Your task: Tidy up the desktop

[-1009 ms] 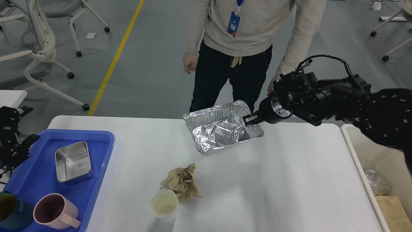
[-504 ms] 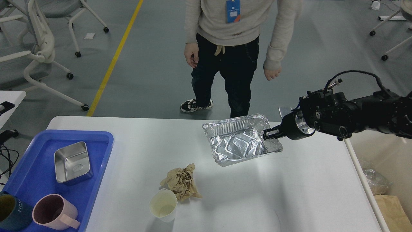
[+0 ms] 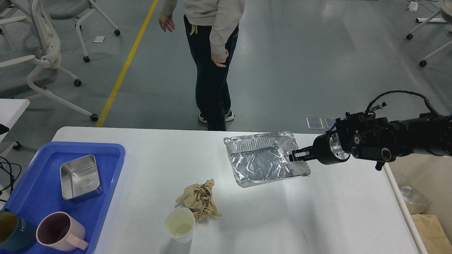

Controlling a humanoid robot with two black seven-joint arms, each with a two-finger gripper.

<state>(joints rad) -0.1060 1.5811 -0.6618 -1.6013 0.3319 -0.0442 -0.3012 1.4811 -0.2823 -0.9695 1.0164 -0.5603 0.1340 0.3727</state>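
The white desktop (image 3: 268, 215) fills the lower part of the head view. My right gripper (image 3: 293, 156) comes in from the right and is shut on the right rim of a crumpled foil tray (image 3: 263, 159), held over the desktop's far middle. A crumpled brown paper ball (image 3: 200, 198) and a white paper cup (image 3: 180, 224) sit near the front middle. My left gripper is out of view.
A blue tray (image 3: 39, 190) at the left holds a steel square dish (image 3: 80, 176), a pink mug (image 3: 60, 231) and a dark mug (image 3: 12, 231). A cream bin (image 3: 423, 197) with rubbish stands at the right. A person (image 3: 208, 53) stands beyond the table.
My right gripper has carried the foil tray rightward and lower. The left arm has left the view. The person has stepped away to the left.
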